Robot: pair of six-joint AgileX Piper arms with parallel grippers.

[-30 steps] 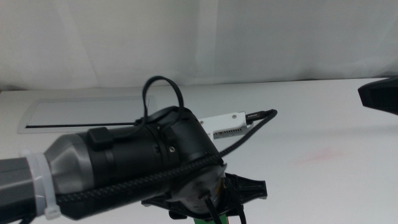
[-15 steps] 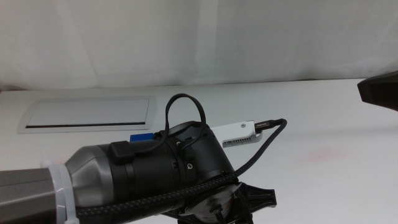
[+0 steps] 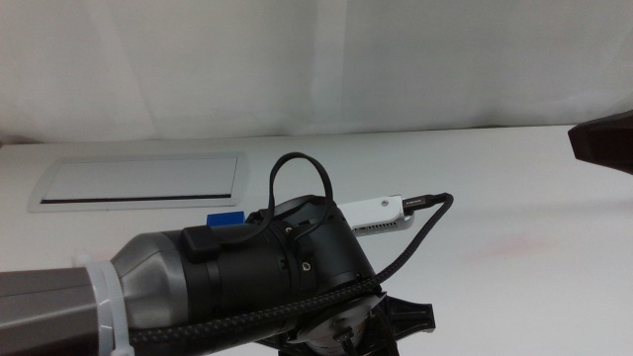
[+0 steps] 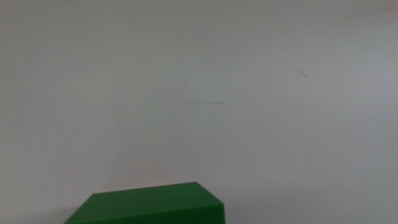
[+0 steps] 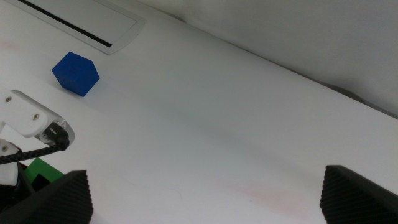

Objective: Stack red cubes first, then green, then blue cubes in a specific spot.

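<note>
My left arm (image 3: 247,277) fills the lower left of the middle view, and its gripper (image 3: 381,321) sinks below the bottom edge with the jaws hidden. The green cube (image 4: 146,204) lies close under the left wrist camera; the right wrist view shows the green cube (image 5: 38,172) right beside that gripper. Whether the gripper holds it I cannot tell. The blue cube (image 3: 224,218) rests on the table behind the left arm, also seen as the blue cube (image 5: 76,73). My right gripper (image 5: 205,199) hovers open at the table's right side, its body (image 3: 605,140) at the edge. The red cube is out of view.
A flat white panel with a dark slot (image 3: 138,183) lies at the back left of the white table. A faint pink stain (image 3: 514,245) marks the table at the right. The white wrist camera mount (image 3: 378,212) and its braided cable stick out from the left arm.
The left arm has shifted right and lower, uncovering the blue cube behind it; the green under its gripper has dropped out of the middle view. The right gripper barely moved.
</note>
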